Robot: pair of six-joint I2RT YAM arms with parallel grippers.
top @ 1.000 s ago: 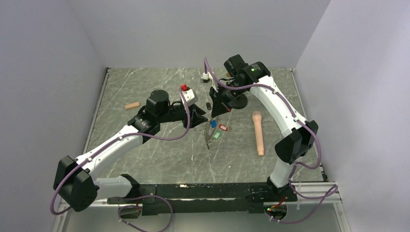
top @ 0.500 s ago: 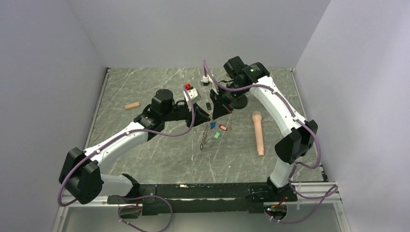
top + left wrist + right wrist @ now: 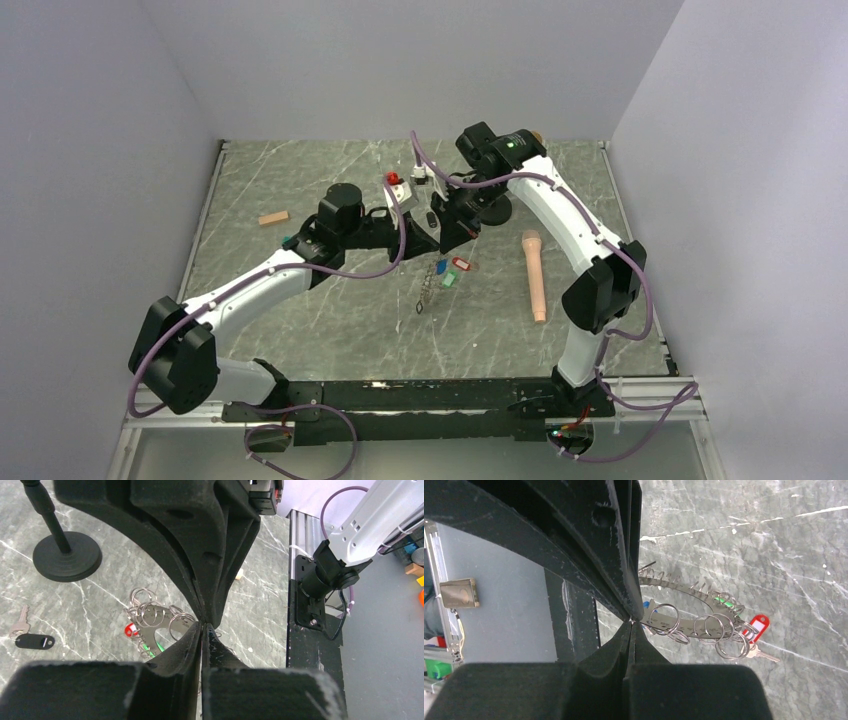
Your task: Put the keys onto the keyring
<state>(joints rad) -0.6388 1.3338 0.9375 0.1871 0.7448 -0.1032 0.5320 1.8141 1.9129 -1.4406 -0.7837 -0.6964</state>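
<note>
Mid-table, the right gripper (image 3: 631, 621) clenches the upper end of the round flat grey metal keyring (image 3: 428, 288), the left gripper (image 3: 202, 626) closed at its rings; the tiny red- and green-tagged metal keys (image 3: 460, 264) lie on the table below it, threading seemingly unfinished

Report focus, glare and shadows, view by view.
Top external: even soft light, sharp, faint shadows on the table. Left wrist: the left gripper looms dark and blurred; the stand beyond is sharp. Right wrist: blurred right gripper, crisp keyring, slight glints.
</note>
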